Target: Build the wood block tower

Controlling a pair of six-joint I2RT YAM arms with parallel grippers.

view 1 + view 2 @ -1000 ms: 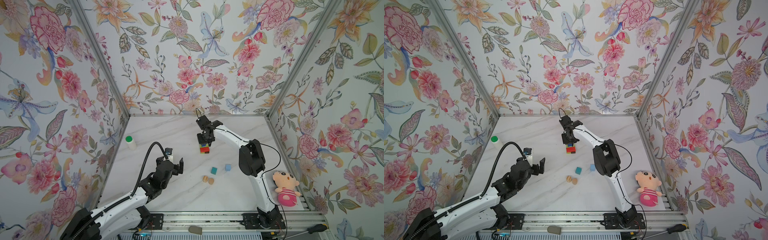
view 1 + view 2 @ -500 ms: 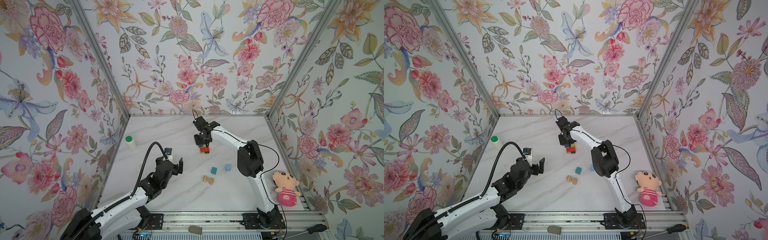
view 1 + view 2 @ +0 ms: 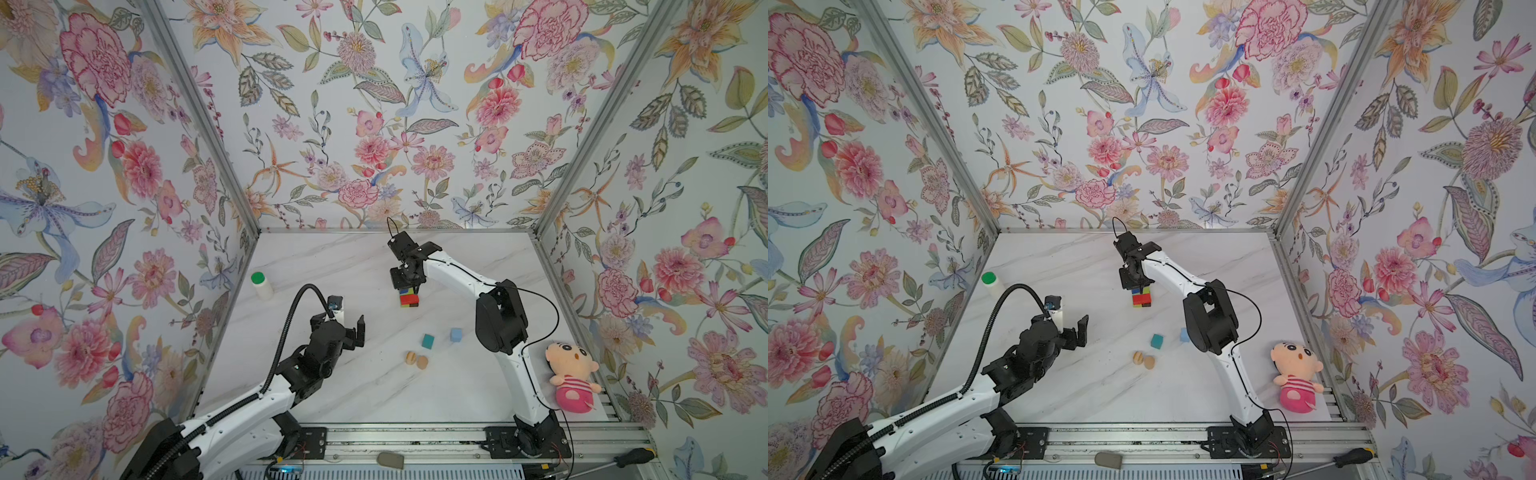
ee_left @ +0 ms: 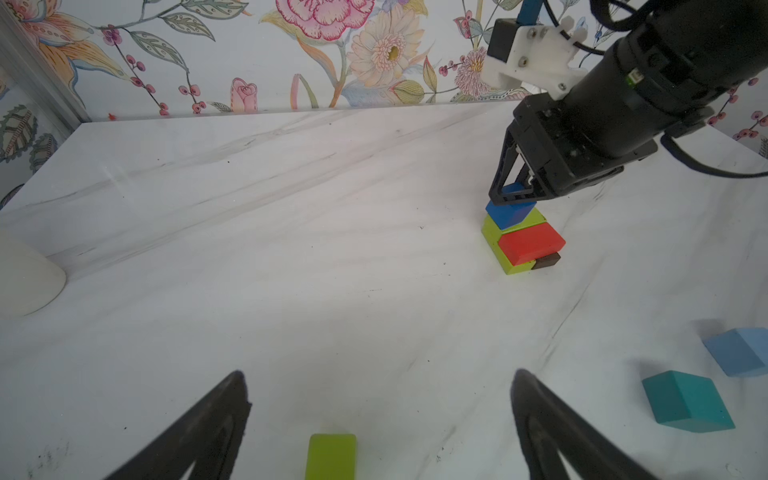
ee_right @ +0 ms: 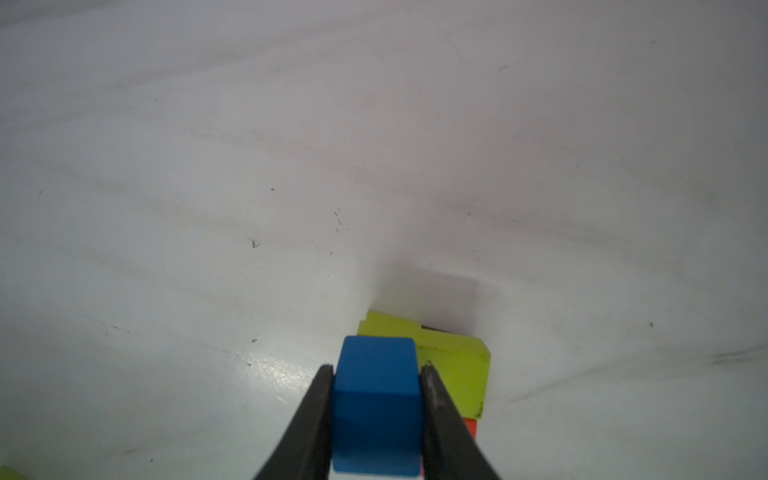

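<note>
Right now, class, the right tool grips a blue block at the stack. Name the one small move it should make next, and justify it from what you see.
Probably open the right tool and let go. It is shut on the blue block, which appears to rest on the yellow-green block atop the stack, so release seems all that is left.
</note>
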